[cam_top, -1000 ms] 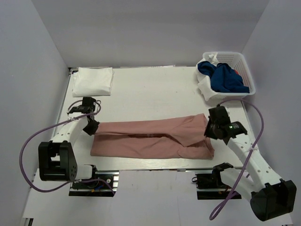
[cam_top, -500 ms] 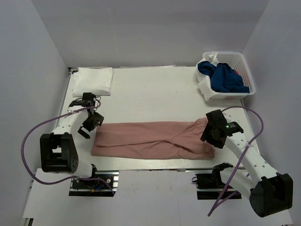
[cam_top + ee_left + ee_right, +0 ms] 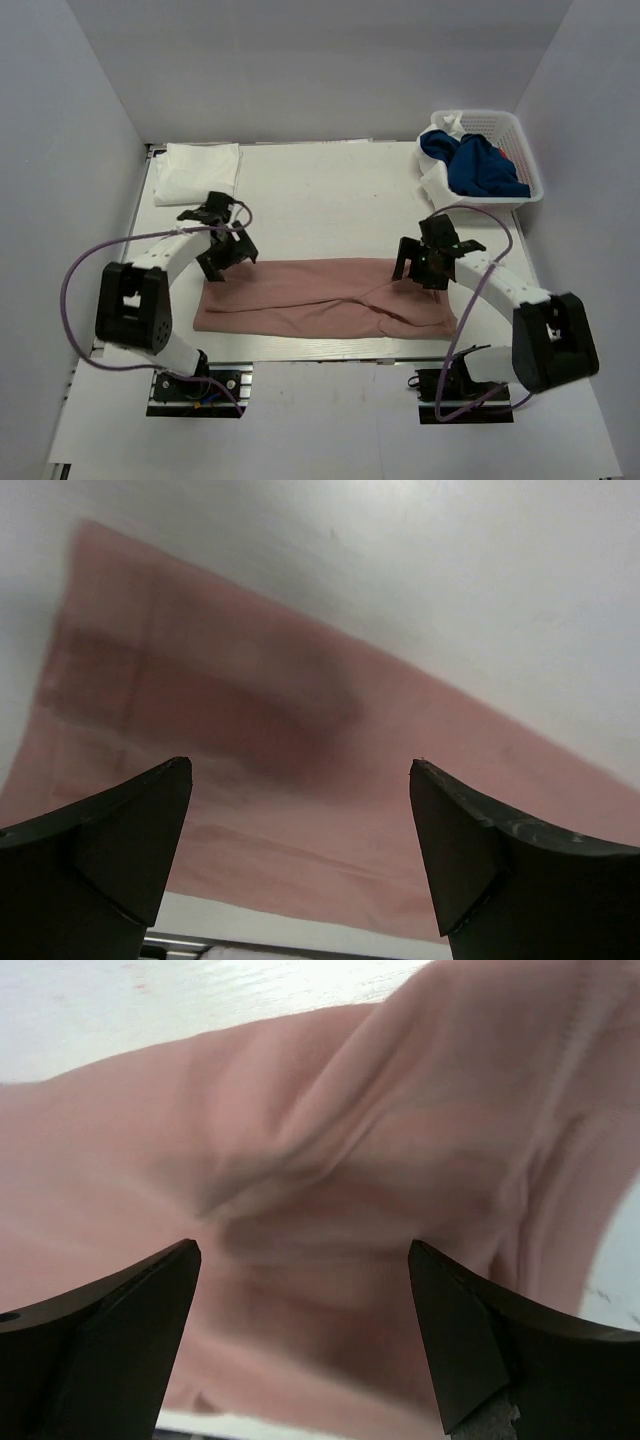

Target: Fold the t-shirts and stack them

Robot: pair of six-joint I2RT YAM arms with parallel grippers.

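Right, pink shirt (image 3: 325,298) lies flat on the bench (image 3: 330,200), lower centre of the top view. It is folded lengthwise into a long band running left to right. Right end is lumpier, with a diagonal crease and bunched layers.

Left pincer (image 3: 300,780) hovers over the band's left end near its upper edge, jaws spread wide, nothing between them. Right pincer (image 3: 302,1260) hangs over the right end, also wide open and empty; wrinkled cloth fills its wrist view. Cannot tell if any fingertip touches the cloth.

White shirt (image 3: 198,172) sits folded at upper left of the bench, well apart from the pink one. Navy shirt (image 3: 478,165) is heaped in the basket (image 3: 495,118) at upper right, with white cloth spilling over the basket's left wall.

Handling, as a judgement: light, limp cloth with no stiffness. It will likely sag and drag if lifted by one point, and the layers may slide apart. Best hold is probably a pinch through all layers at the two corners of one short end, one pincer per corner, then carry that end over to the other. Risk: catching only the top layer and undoing the fold.
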